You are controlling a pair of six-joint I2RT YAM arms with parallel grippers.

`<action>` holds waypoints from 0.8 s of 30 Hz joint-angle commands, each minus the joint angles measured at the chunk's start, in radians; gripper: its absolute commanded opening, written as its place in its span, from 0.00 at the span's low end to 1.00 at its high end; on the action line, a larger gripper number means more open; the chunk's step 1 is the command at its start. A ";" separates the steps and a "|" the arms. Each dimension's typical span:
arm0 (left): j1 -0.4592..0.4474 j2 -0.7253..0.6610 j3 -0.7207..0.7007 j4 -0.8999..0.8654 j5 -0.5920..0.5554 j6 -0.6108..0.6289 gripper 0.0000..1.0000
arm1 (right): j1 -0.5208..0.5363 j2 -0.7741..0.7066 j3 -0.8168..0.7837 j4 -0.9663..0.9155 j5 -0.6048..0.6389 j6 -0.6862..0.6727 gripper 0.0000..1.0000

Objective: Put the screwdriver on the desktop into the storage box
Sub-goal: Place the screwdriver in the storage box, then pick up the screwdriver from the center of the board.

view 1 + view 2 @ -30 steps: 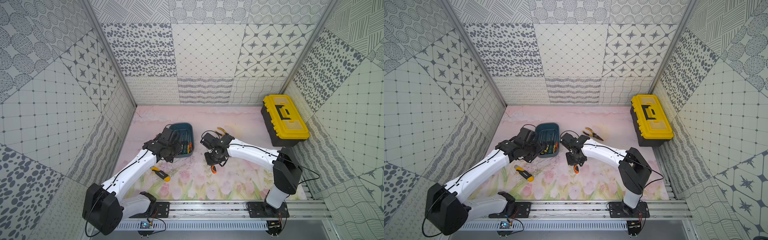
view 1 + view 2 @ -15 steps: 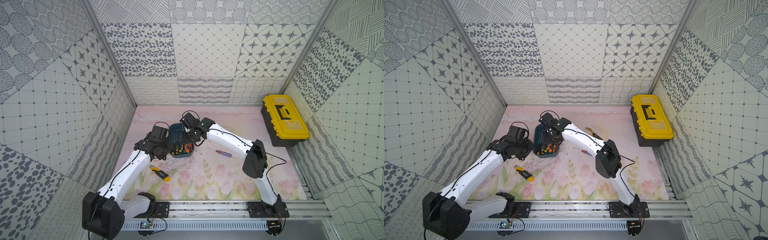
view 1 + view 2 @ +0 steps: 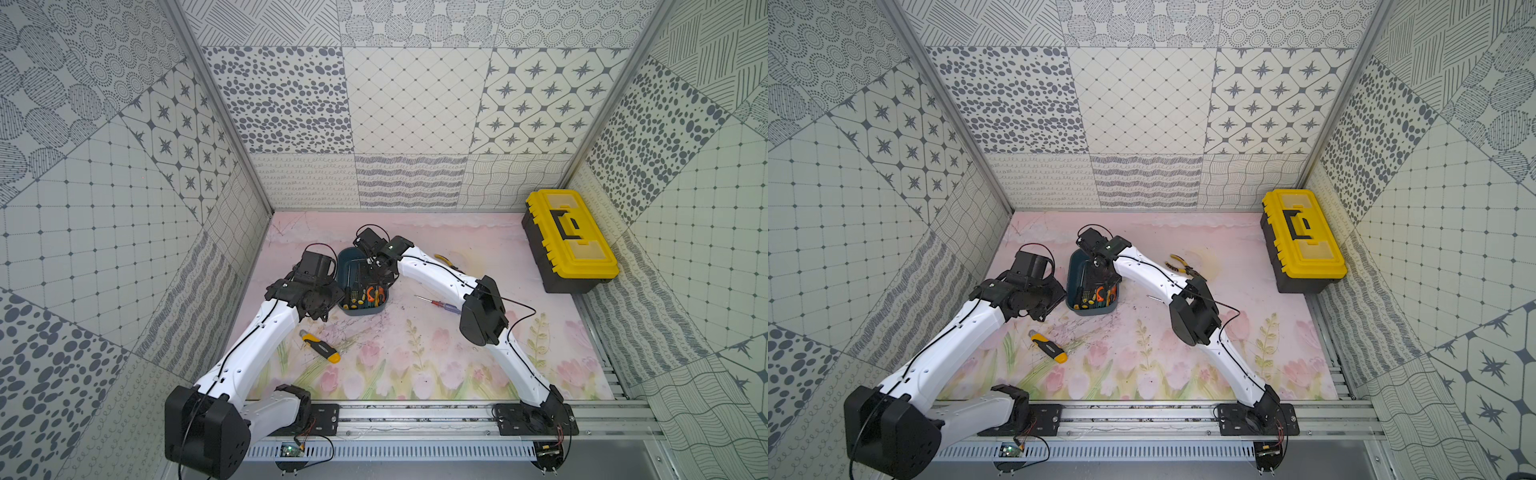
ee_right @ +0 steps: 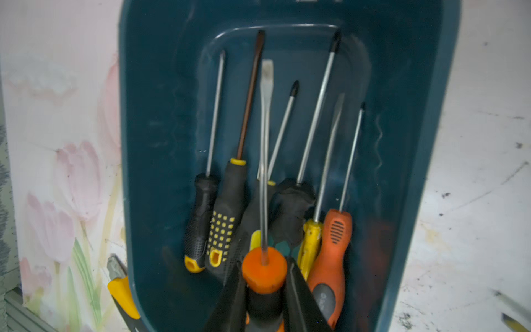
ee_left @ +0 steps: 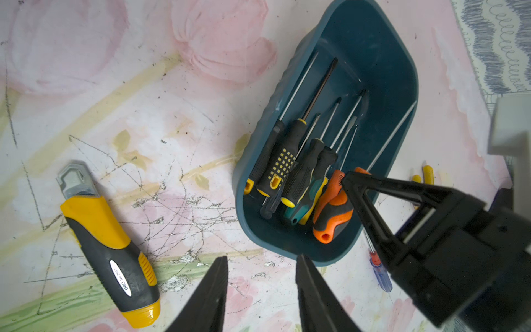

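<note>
the right gripper (image 4: 264, 263) is clamped on an orange-and-black-handled flat-blade screwdriver (image 4: 267, 280) over the dark teal plastic storage box (image 4: 143, 172), which already holds several; release is not yet done. the left gripper (image 5: 262, 258) gapes, empty. a slim red-and-blue-handled screwdriver (image 3: 441, 306) lies on the pink tulip-printed desktop (image 3: 415, 353), at the box's four o'clock.

The desk (image 3: 415, 374) is a pale pink surface printed with tulips and green leaves, scuffed with dark scratches around its middle. A dark teal storage box (image 3: 360, 311) stands on it left of centre in both top views. Below and left of the box lies a yellow-and-black utility knife (image 3: 321, 347), apart from it. To the right of the box a blue-handled screwdriver (image 3: 438, 304) lies flat, its handle end partly hidden by an arm. Yellow-handled pliers (image 3: 446, 261) lie above it. A yellow-and-black toolbox (image 3: 569, 237) sits at the desk's upper right edge.
</note>
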 commanded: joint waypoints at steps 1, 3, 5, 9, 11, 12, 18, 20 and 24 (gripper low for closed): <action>0.007 0.010 0.011 -0.036 0.010 0.052 0.45 | -0.005 -0.001 0.018 0.001 0.020 0.035 0.34; 0.008 0.015 0.012 -0.040 0.004 0.048 0.45 | -0.004 -0.017 0.020 0.002 0.028 0.031 0.43; 0.008 0.017 0.015 -0.041 0.003 0.046 0.46 | -0.007 -0.041 0.020 0.002 0.040 0.021 0.48; 0.009 0.027 0.027 -0.039 0.004 0.049 0.46 | -0.027 -0.129 -0.016 0.002 0.073 -0.035 0.49; 0.010 0.032 0.031 -0.036 0.007 0.051 0.45 | -0.047 -0.190 -0.064 0.009 0.080 -0.125 0.49; 0.010 0.035 0.032 -0.032 0.010 0.052 0.46 | -0.060 -0.222 -0.105 0.020 0.070 -0.179 0.49; 0.010 0.050 0.032 -0.014 0.027 0.054 0.45 | -0.175 -0.471 -0.548 0.179 -0.058 -0.573 0.49; 0.011 0.050 0.029 -0.006 0.035 0.051 0.46 | -0.206 -0.556 -0.716 0.233 -0.084 -0.674 0.49; 0.010 0.049 0.008 0.017 0.056 0.040 0.46 | -0.246 -0.640 -0.884 0.269 -0.135 -0.817 0.50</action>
